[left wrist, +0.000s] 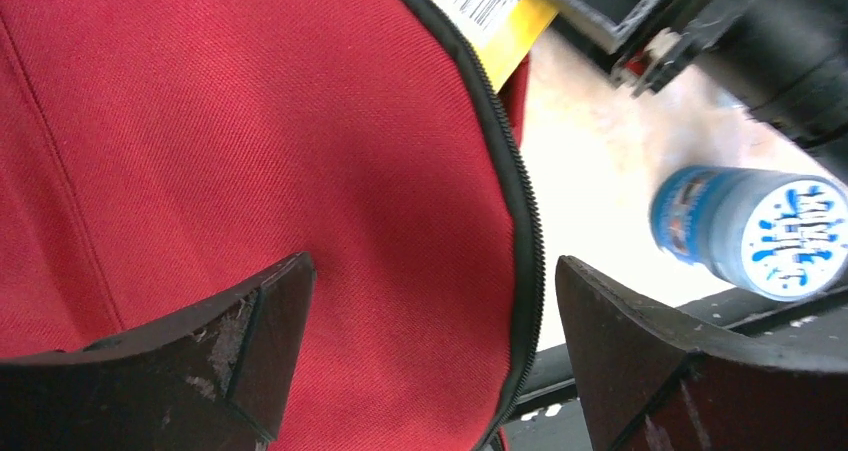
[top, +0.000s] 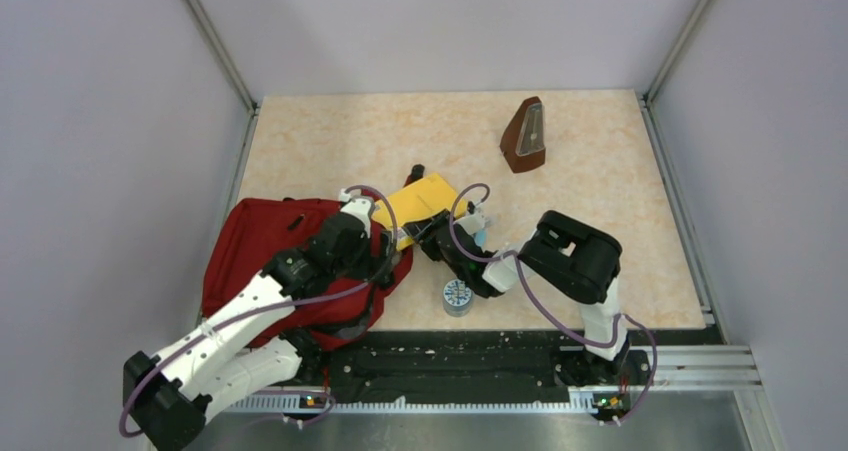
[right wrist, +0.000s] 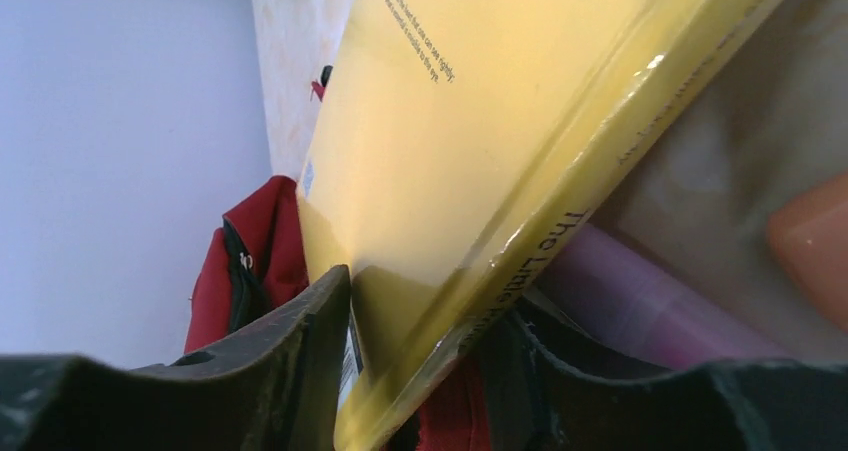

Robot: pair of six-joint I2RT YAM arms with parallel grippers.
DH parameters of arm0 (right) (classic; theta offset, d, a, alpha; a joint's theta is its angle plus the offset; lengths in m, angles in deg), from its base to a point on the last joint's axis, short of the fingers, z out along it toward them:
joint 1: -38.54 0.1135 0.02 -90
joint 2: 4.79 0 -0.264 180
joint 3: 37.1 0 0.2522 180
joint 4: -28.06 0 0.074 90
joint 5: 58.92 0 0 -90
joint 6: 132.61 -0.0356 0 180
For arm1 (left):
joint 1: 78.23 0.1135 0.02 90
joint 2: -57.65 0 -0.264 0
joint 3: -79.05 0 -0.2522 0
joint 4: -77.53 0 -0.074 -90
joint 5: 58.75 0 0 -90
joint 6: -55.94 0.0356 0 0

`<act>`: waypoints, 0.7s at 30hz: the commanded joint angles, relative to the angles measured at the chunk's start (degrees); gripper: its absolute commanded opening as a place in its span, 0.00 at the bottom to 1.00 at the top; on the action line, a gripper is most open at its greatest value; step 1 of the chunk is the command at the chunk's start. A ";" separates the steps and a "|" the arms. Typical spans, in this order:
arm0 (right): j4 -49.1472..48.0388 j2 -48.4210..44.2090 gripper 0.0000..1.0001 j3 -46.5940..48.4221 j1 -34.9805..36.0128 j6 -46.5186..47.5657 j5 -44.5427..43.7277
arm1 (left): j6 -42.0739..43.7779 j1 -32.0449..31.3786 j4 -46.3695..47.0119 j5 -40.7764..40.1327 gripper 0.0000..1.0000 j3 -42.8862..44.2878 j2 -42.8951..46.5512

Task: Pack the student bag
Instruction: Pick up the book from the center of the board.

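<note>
Soft, floppy bag (top: 250, 241) is best gripped at its rim. Left claw (left wrist: 430, 271) is opened wide, empty. Book (right wrist: 450, 121) is pinched by right claw (right wrist: 430, 311).

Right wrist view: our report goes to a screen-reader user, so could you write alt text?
A yellow book, spine toward the camera, sits between the fingers of the right pincer, filling most of the frame. The red student bag shows at lower left; a blurred purple object and an orange object lie at right.
</note>
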 commanded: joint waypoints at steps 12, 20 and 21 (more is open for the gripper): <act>-20.37 -7.94 0.00 -4.85 0.03 17.09 -4.53 | -2.61 -1.84 -2.87 -13.30 0.30 6.01 1.83; -18.51 -20.49 0.00 -8.27 0.06 29.37 3.66 | 1.14 -1.84 -9.73 -23.65 0.00 13.02 6.84; -17.77 -21.55 0.00 -8.21 0.12 30.50 5.79 | 2.47 -1.84 -9.80 -25.14 0.00 13.90 7.72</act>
